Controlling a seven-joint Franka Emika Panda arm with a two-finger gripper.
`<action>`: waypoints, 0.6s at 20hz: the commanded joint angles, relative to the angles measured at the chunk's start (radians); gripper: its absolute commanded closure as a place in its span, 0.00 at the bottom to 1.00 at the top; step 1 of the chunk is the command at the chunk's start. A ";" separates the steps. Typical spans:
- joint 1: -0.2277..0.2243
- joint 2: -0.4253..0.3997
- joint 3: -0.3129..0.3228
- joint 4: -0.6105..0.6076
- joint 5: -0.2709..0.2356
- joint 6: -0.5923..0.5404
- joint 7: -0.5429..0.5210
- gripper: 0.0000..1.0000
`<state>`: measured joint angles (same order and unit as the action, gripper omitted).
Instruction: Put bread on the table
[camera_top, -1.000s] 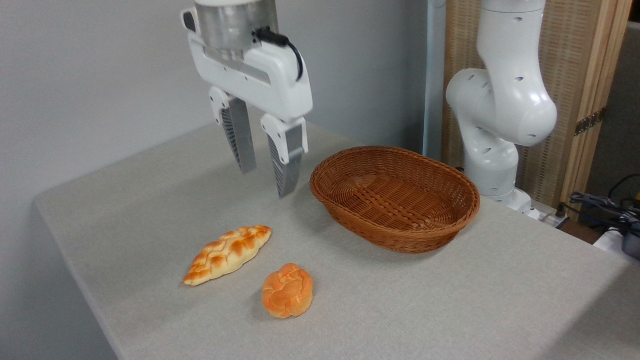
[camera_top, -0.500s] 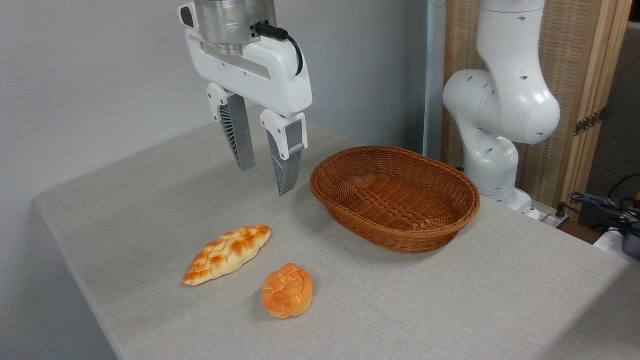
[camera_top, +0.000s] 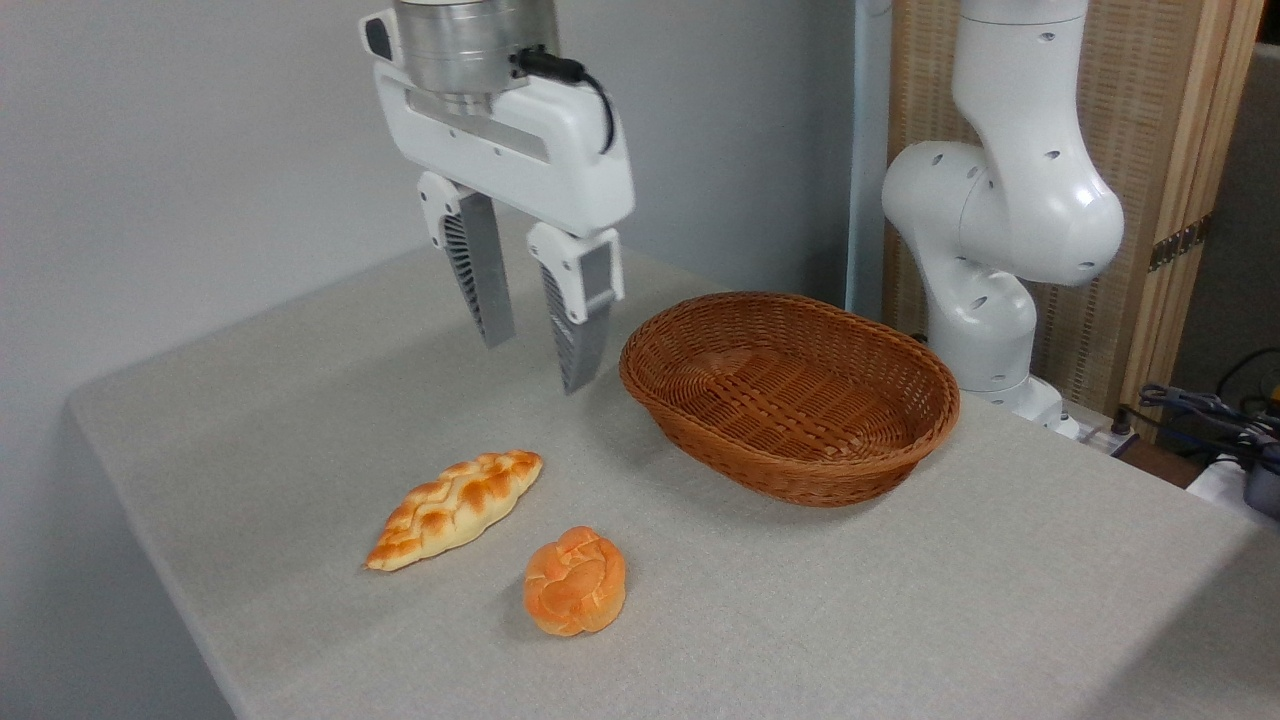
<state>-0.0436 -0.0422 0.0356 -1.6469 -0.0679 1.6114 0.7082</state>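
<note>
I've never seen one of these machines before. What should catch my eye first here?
The white robot hand hangs open and empty above the back of the grey table. To its right sits a brown wicker basket with nothing in it. Near the front edge lie two golden breads: a braided loaf and, right of it, a round bun.
</note>
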 joint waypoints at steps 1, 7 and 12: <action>0.021 0.008 -0.029 0.016 -0.009 -0.027 -0.006 0.00; 0.021 0.010 -0.046 0.016 0.004 -0.027 0.005 0.00; 0.021 0.010 -0.042 0.030 0.036 -0.028 0.004 0.00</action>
<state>-0.0310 -0.0374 -0.0049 -1.6450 -0.0516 1.6114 0.7035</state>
